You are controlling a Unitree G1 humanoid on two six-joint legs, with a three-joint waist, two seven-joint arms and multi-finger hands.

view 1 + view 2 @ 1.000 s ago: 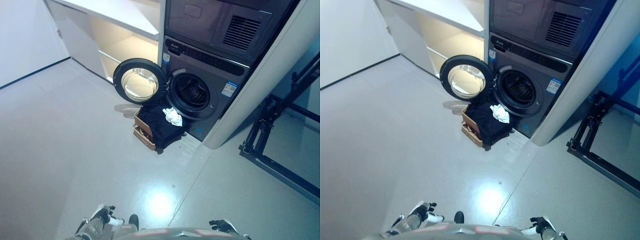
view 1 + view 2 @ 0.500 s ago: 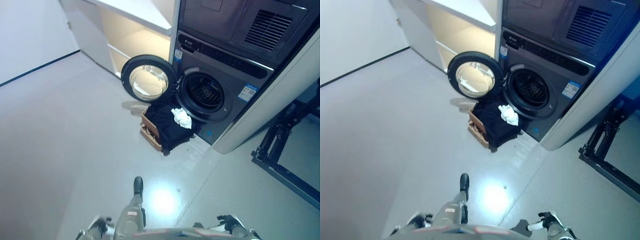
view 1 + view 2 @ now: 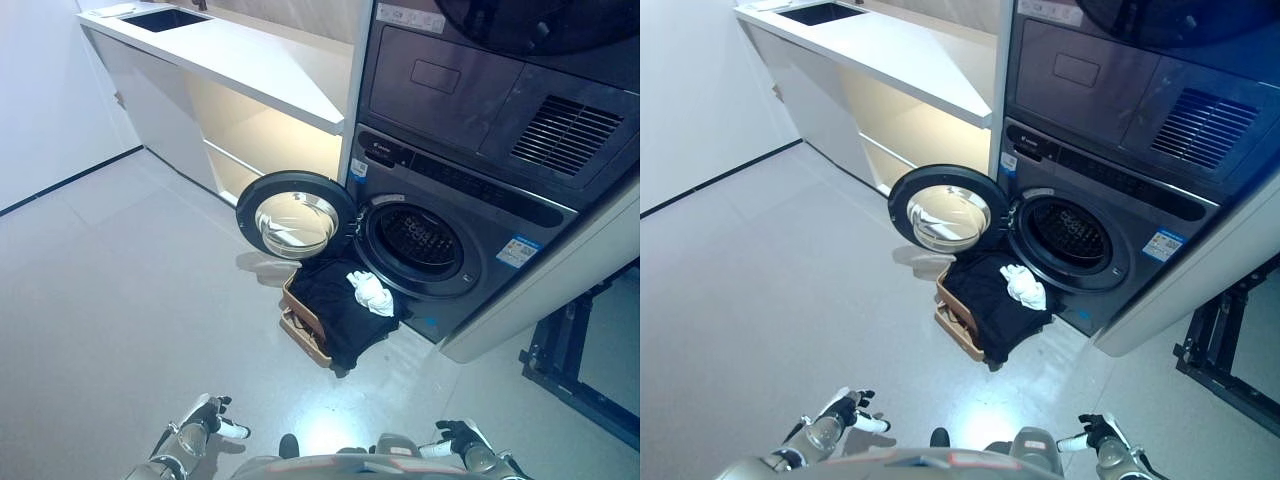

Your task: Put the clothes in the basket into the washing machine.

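Observation:
A tan basket [image 3: 299,322] stands on the floor right before the grey washing machine [image 3: 452,225]. Black clothes [image 3: 340,302] hang over its rim and a white garment [image 3: 372,292] lies on top. The machine's round door [image 3: 294,215] is swung open to the left, and the dark drum opening [image 3: 427,239] shows. My left hand [image 3: 207,417] is low at the bottom left, fingers relaxed, holding nothing. At the bottom right edge my right hand [image 3: 461,442] is also free with loose fingers. Both hands are far from the basket.
A white counter [image 3: 225,50] with a sink and a lit shelf under it runs along the left wall. A second appliance [image 3: 520,90] sits stacked above the washer. A black metal frame [image 3: 585,375] stands at the right.
The view has tilted up, so the counter and upper appliance show more. The basket and washer stay as they were. Both hands remain low at the bottom edge.

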